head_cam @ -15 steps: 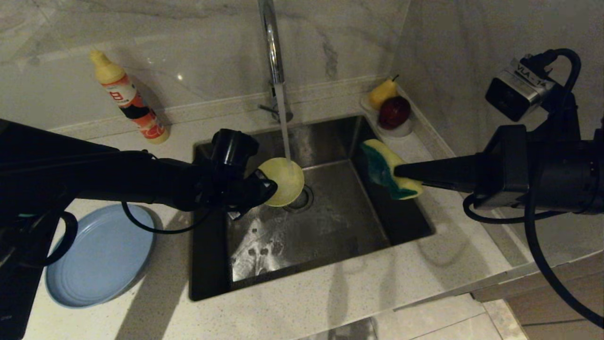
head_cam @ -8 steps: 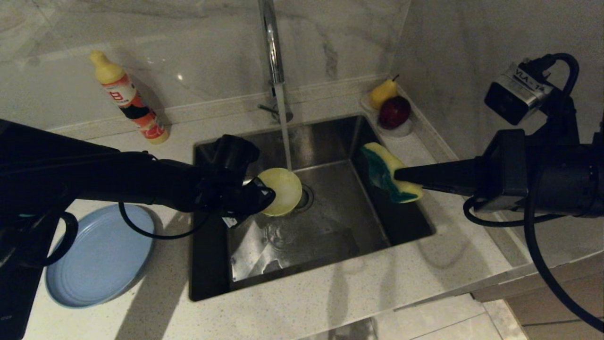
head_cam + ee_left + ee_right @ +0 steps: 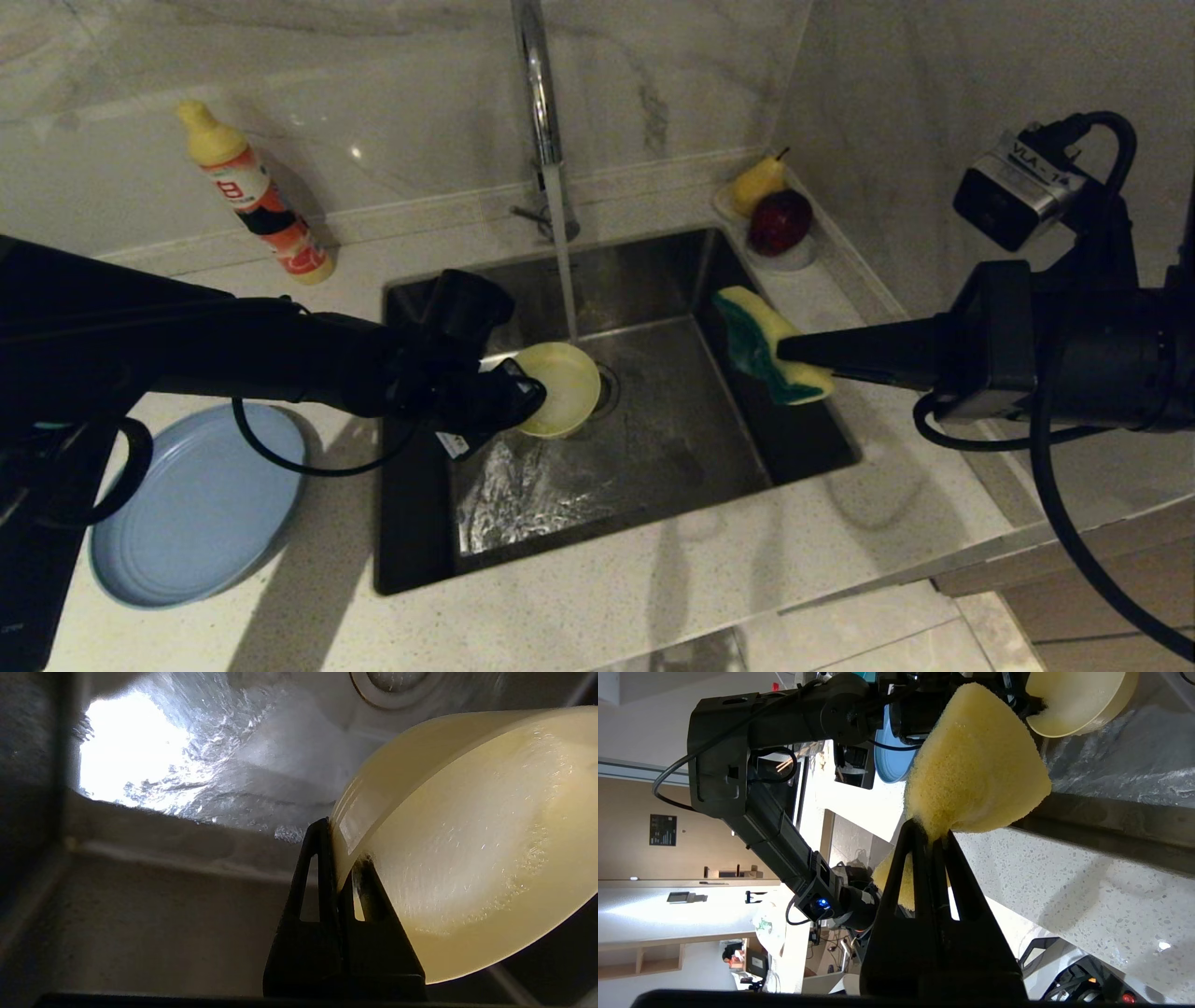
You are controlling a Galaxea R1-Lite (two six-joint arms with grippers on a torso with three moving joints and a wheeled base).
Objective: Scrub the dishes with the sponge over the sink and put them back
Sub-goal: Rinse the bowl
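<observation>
Over the sink [image 3: 653, 467], my left gripper [image 3: 523, 397] is shut on the rim of the yellow bowl [image 3: 560, 387], one finger inside and one outside. The bowl's mouth faces partly upward. Water from the faucet [image 3: 537, 84] falls at its far rim. In the left wrist view the wet bowl [image 3: 467, 835] is pinched by the gripper [image 3: 343, 844]. My right gripper [image 3: 789, 350] is shut on the yellow-and-green sponge [image 3: 770, 345] at the sink's right edge, apart from the bowl. The right wrist view shows the squeezed sponge [image 3: 976, 765] in that gripper [image 3: 931, 833]. The periwinkle plate [image 3: 196, 504] lies on the counter to the left.
A detergent bottle [image 3: 252, 196] stands at the back left by the wall. A clear dish [image 3: 794, 257] with a pear and a red apple sits at the sink's back right corner. A marble wall rises close on the right.
My left wrist has turned, moving the yellow bowl a little toward the front of the sink and slightly lower. The right arm with the sponge has hardly moved.
</observation>
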